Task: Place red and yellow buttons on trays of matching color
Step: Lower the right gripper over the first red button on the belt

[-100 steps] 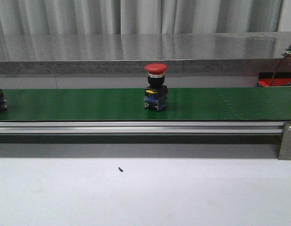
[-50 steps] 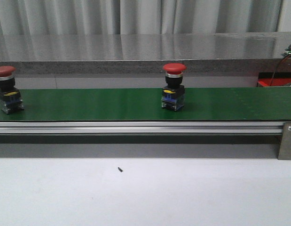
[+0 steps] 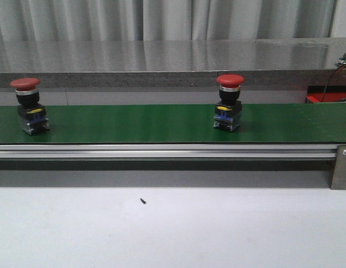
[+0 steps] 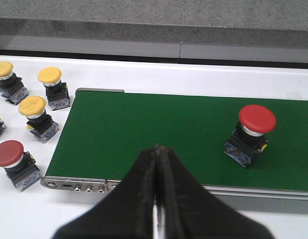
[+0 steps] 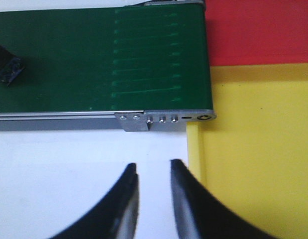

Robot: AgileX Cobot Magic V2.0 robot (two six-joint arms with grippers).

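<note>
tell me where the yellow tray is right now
In the right wrist view, the yellow tray sits just past the end of the green conveyor belt, directly adjoining the red tray.

green conveyor belt (image 3: 133,123) | grey stone ledge (image 3: 161,61) behind | small dark speck (image 3: 143,200) on white table (image 3: 217,229)

1. Two buttons stand on the belt (image 3: 133,123): one button (image 3: 29,106) far left, the other button (image 3: 228,103) right of centre.
2. A ledge (image 3: 161,61) runs behind the belt.
3. A rail (image 3: 161,151) edges the belt's front; the table (image 3: 217,229) lies before it.
</note>
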